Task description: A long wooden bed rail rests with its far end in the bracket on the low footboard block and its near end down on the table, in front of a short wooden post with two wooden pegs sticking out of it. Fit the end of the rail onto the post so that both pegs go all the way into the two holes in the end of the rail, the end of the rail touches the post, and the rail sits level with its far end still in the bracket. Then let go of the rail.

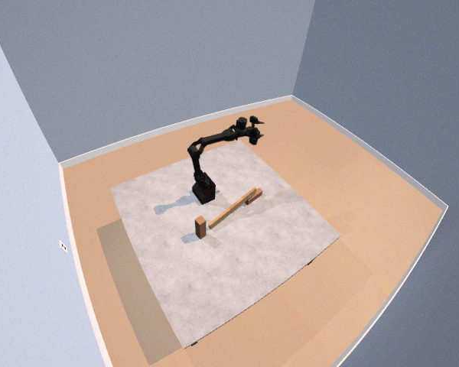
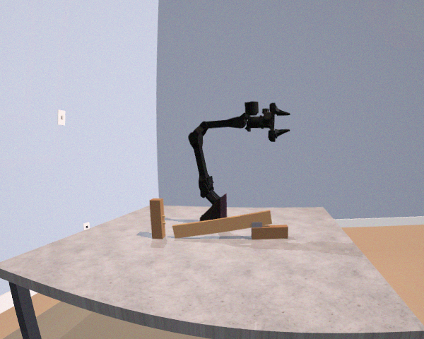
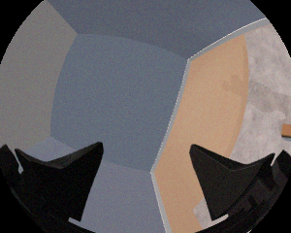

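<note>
The bed rail slopes, its near end down on the table in front of the post and its far end raised over the grey bracket on the footboard block. The block also shows at the right edge of the wrist view. The short post stands upright, a gap between it and the rail end. Its pegs stick out toward the rail. The holes in the rail end cannot be made out. My gripper is open and empty, high above the rail and block.
The arm's base stands on the table behind the rail. The arm rises from it and reaches out sideways, well above the table. Walls and floor surround the table.
</note>
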Robot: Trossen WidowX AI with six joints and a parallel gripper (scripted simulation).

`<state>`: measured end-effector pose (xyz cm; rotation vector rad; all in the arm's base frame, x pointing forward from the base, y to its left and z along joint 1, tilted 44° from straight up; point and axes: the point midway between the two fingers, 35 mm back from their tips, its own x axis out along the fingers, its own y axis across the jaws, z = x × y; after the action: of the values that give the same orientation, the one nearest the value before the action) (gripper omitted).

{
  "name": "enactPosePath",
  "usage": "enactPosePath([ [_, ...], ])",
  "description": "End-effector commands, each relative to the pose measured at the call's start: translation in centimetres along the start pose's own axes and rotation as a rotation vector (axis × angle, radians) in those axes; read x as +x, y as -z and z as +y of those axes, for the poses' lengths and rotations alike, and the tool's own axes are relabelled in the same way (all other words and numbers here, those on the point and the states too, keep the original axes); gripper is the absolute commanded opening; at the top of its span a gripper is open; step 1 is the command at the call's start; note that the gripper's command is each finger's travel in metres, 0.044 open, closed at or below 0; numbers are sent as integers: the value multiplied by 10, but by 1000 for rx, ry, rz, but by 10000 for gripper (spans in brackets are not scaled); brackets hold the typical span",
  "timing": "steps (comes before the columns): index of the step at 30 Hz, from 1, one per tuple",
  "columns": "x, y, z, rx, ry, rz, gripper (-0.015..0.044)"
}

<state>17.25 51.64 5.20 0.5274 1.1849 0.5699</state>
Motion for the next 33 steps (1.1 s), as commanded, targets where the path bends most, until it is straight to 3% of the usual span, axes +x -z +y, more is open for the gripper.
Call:
enactPosePath([
  [1, 0, -2, -2, -7, 6, -4, 426],
  [10, -28, -98, -112, -350, 355, -92, 440],
  [17, -80, -153, -213, -630, 680, 16, 440],
  [26, -175, -178, -334, -936, 999, 428, 440],
  [33, -262, -161, -409, -1116, 1046, 938, 440],
])
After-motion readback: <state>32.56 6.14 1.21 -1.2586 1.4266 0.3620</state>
